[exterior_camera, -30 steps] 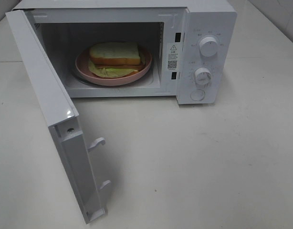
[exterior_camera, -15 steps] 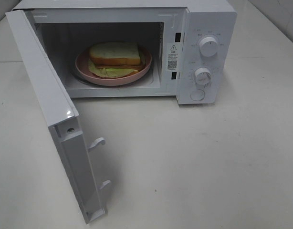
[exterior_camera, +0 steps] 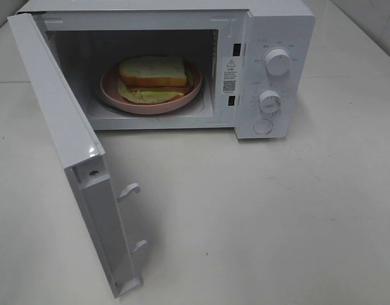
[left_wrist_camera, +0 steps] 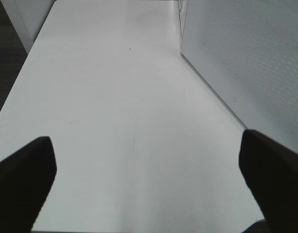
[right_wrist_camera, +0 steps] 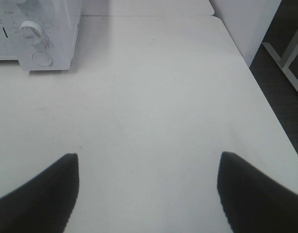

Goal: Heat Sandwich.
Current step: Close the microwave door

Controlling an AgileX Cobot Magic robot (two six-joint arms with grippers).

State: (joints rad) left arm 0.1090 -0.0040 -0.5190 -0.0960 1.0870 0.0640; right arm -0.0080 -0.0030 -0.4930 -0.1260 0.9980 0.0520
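1. Nearest: left gripper (left_wrist_camera: 146, 162) and right gripper (right_wrist_camera: 148, 187) each hang over the tabletop, fingers spread wide, holding nothing. Neither shows in the high view.
2. Nothing has shifted over the last second; arms idle, scene unchanged.
3. Flat white table (exterior_camera: 284, 222) lies bare across the lower right of the high frame.
4. White hinged microwave door (exterior_camera: 52, 108) stands fully open, running from upper left down to lower left, with two latch hooks (exterior_camera: 129, 190) pointing right. Its dotted panel fills the right of the left wrist view.
5. Farther back, upper centre: white-bread sandwich with a yellow-green filling (exterior_camera: 152, 71) lies on a round pink plate (exterior_camera: 107, 90) inside the boxy white microwave oven (exterior_camera: 277, 19).
6. Judgement: loading looks done. The open door blocks heating, so it needs shutting first.
7. Two round white dials (exterior_camera: 277, 61), upper right, likely come after.
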